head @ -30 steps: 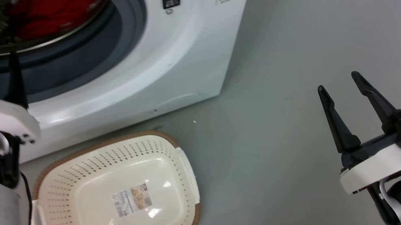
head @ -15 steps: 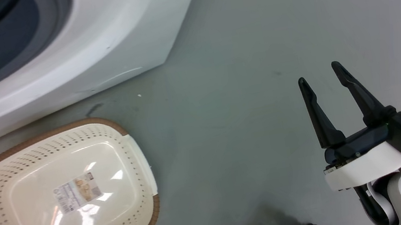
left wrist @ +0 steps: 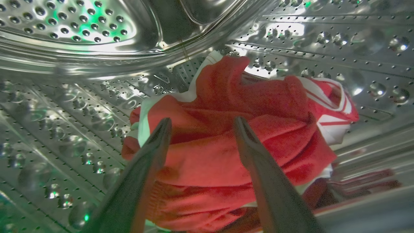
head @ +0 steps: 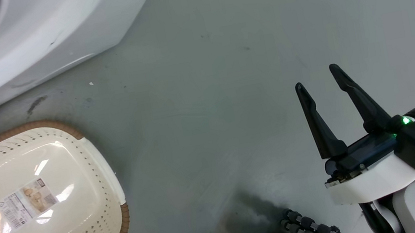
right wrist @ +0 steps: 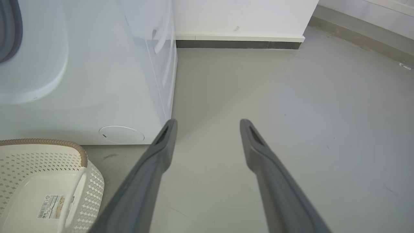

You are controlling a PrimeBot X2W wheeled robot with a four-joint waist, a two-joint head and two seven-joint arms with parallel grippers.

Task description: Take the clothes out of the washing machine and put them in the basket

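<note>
Reaches with the left gripper (left wrist: 203, 121) deep into the perforated steel drum (left wrist: 81, 97) of the washing machine (head: 27, 41), fingers spread wide, tips at or just short of the clothes (left wrist: 226, 145); hard to say which. Finds those clothes heaped on the drum's floor, plain red in front, red with white stripes behind and to the right. Stands, by the look of it, at the first step: grasping a garment, with nothing yet in the basket (head: 125, 216), empty on the floor (head: 203, 70) before the machine. Calls next for a short push into the bunched red fold, a firm close, then a pull back out of the drum. Holds the right gripper (head: 317, 76) over bare floor at the right, fingers parted, gripping nothing.
</note>
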